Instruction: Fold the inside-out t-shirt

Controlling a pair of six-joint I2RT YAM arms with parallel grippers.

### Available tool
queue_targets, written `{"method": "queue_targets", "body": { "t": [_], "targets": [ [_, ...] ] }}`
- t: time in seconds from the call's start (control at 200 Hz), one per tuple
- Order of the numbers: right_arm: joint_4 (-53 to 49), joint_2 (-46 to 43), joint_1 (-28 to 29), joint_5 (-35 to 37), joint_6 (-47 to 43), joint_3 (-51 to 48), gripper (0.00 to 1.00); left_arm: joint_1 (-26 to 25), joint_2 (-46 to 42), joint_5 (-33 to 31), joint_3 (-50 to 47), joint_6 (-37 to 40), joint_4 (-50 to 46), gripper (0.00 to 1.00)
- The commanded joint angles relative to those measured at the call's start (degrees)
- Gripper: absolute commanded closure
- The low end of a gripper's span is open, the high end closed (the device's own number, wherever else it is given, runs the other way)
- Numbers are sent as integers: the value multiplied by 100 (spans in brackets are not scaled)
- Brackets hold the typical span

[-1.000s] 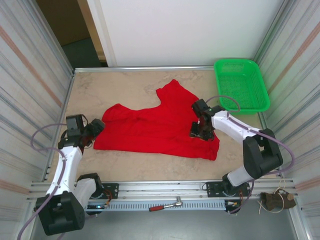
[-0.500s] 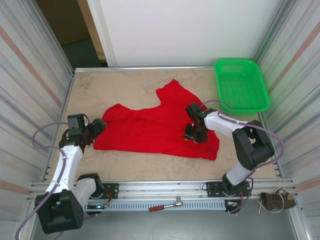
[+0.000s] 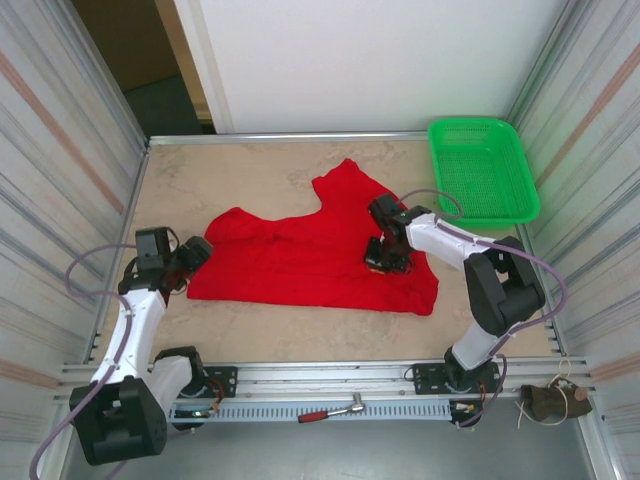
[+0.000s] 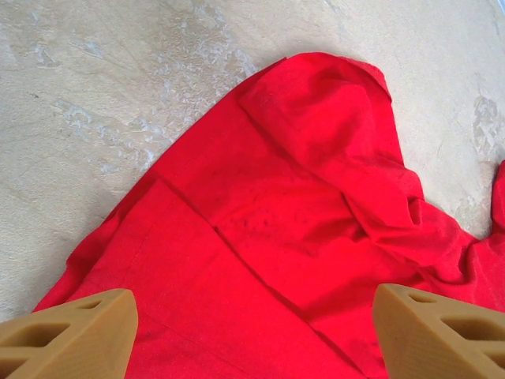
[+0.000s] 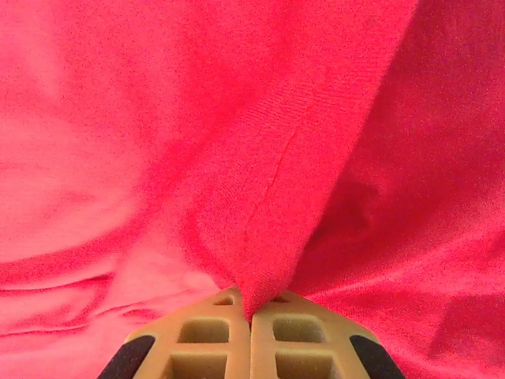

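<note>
Red t-shirt [image 3: 300,262] lies on the counter [image 3: 240,175]. The right claw [image 5: 251,312] has slid left and now pinches a fold; the left claw [image 4: 252,332] stays open.

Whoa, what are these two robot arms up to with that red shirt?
The right gripper is shut on a pinched-up fold of the red t-shirt, which lies on the table. The left gripper hovers open over the shirt's left edge, holding nothing. The shirt is already folded over lengthwise.
</note>
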Motion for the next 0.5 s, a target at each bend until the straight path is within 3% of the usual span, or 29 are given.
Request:
{"method": "queue_targets", "body": {
  "t": [0.0,0.2,0.301,0.496],
  "targets": [
    [-211,137,-138,-209,-213,496,100,-61,37,32,138,16,123,21],
    [-224,951,-379,-567,-320,1352,100,-96,12,61,120,5,100,21],
    [-296,1203,-384,-656,-429,1680,68,-104,-16,90,104,-15,83,21],
    [-383,103,-388,14,-292,820,66,-138,-66,94,42,-55,136,21]
  ]
}}
